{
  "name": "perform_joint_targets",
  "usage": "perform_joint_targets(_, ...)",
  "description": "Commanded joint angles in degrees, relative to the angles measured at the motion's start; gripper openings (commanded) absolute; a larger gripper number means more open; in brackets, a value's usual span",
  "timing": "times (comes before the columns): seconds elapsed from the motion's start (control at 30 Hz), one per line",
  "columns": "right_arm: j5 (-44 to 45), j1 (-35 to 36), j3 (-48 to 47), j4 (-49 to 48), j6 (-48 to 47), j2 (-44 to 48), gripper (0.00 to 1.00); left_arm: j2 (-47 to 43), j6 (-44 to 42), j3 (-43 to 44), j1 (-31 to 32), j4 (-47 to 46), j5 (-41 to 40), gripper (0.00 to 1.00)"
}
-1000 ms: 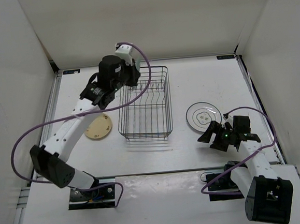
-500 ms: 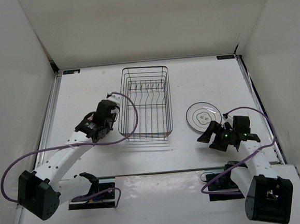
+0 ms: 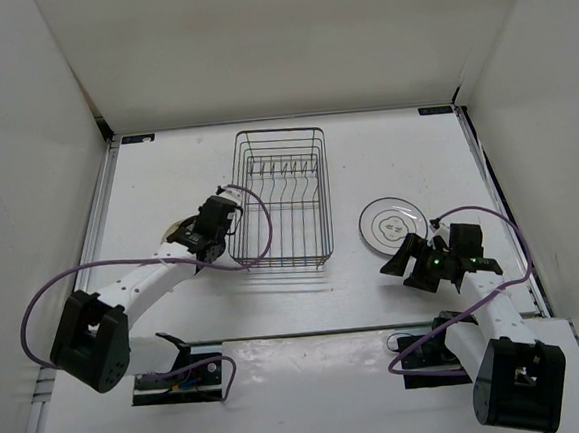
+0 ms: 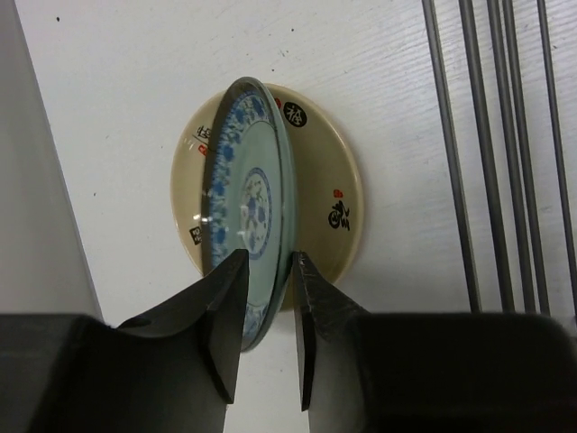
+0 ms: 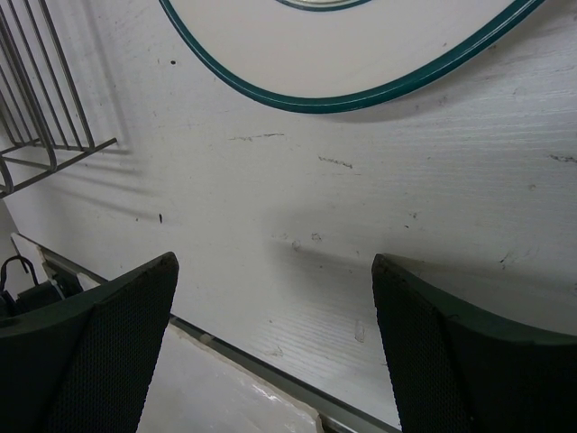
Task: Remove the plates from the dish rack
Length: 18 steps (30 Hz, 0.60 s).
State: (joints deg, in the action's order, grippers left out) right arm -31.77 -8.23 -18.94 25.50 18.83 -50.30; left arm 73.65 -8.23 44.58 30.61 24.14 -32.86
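My left gripper [image 4: 269, 298] is opening at the rim of the teal plate [image 4: 243, 207], which has a blue pattern. It is letting go of the plate, tilted, onto the tan plate [image 4: 326, 194], which lies flat on the table left of the dish rack [image 3: 278, 197]. In the top view the left gripper [image 3: 210, 229] covers both of these plates. The rack holds no plates. The white ringed plate [image 3: 391, 223] lies flat to the right of the rack. My right gripper [image 3: 422, 248] is open and empty just in front of it, and its rim shows in the right wrist view [image 5: 361, 92].
The rack's wires [image 4: 505, 135] run close along the right of the tan plate. The rack's corner [image 5: 36, 117] shows at the left of the right wrist view. White walls enclose the table on three sides. A purple cable loops beside the left arm [image 3: 125, 290].
My left arm has swung from above the rack's far left corner down to the table left of the rack. It now covers the tan plate. The right arm has not moved.
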Motion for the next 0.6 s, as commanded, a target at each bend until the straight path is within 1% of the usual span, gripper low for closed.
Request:
perform_joint_targets(0.0,-1.6,0.1,0.5,-0.8,-0.8,-0.1,0.9,1.3,-0.8,0.2,-0.4,-3.1,-2.8,0.38)
perform_joint_targets(0.1,-1.6,0.1,0.4,-0.8,-0.9,-0.2,0.9,3.2,-1.4,0.6,-0.7,-3.0,-3.8,0.44)
perform_joint_targets(0.13,-1.6,0.1,0.5,-1.0,-1.5,-0.2,0.9,3.6,-1.5,0.7,-0.7,-3.0,-4.0,0.51)
perform_joint_targets(0.17,-1.5,0.1,0.5,-1.1,-0.8,-0.1,0.9,4.0,-1.5,0.9,-0.9,-3.0,-4.1,0.54)
perform_joint_targets(0.33,-1.8,0.0,0.3,-1.1,-1.0,-0.3,0.9,4.2,-0.2,1.3,-0.8,-2.0,-4.1,0.63)
perform_joint_targets(0.37,-1.8,0.0,0.5,-1.1,-1.0,-0.2,0.9,3.9,0.0,1.6,-0.8,-1.5,-3.9,0.67)
perform_joint_targets(0.43,-1.9,0.1,0.5,-1.2,-0.8,-0.3,0.9,3.8,0.9,2.1,-0.8,-0.7,-3.3,0.7)
perform_joint_targets(0.5,-1.9,0.1,0.5,-1.2,-1.0,-0.6,0.9,3.3,1.8,3.1,-0.7,1.3,-2.4,0.78)
perform_joint_targets(0.53,-1.8,0.1,0.6,-1.2,-0.8,-0.8,0.9,2.6,2.3,3.2,-0.7,1.7,-1.1,0.92)
perform_joint_targets(0.57,-2.0,0.0,0.5,-1.2,-0.9,-0.6,0.9,2.5,2.8,3.6,-0.8,2.1,-0.7,0.94)
